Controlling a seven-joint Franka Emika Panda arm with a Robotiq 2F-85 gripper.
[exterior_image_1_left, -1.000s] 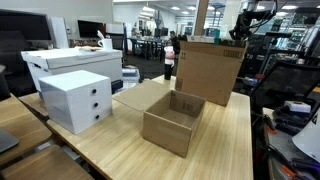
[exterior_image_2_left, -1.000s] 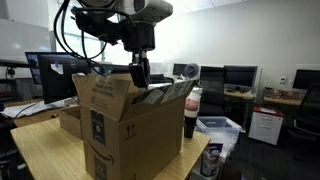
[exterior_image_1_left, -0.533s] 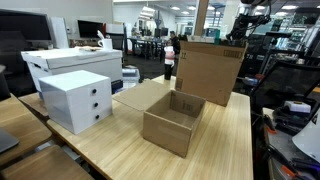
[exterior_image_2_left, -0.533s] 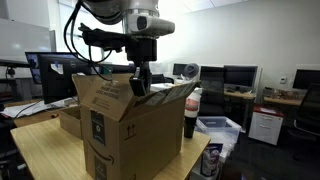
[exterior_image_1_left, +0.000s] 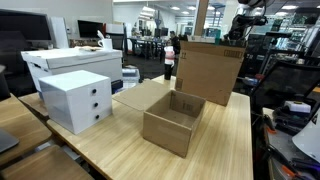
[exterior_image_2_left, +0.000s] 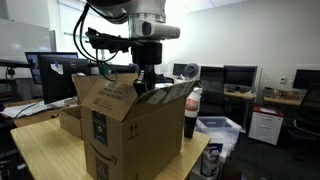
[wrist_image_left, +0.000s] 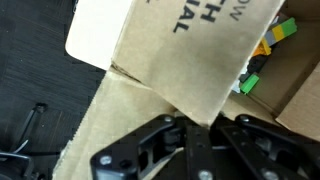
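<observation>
A tall brown cardboard box (exterior_image_1_left: 210, 70) stands at the far end of the wooden table and shows near the camera in one exterior view (exterior_image_2_left: 120, 125). Its top flaps are open. My gripper (exterior_image_2_left: 145, 86) comes down from above at the box's top edge and is shut on one flap (exterior_image_2_left: 168, 94). In the wrist view the flap (wrist_image_left: 170, 45) runs down between my fingers (wrist_image_left: 200, 125). Green and yellow items (wrist_image_left: 265, 58) lie inside the box. In an exterior view the gripper (exterior_image_1_left: 238, 36) is at the box's top right corner.
A smaller open cardboard box (exterior_image_1_left: 173, 122) sits mid-table. A white drawer unit (exterior_image_1_left: 75, 100) and a white lidded crate (exterior_image_1_left: 70, 62) stand beside it. A white bottle (exterior_image_2_left: 190, 115) with a black base stands next to the tall box. Office desks and monitors are behind.
The arm and gripper have shifted sideways along the box's top edge, still at the flap. The boxes on the table have not moved.
</observation>
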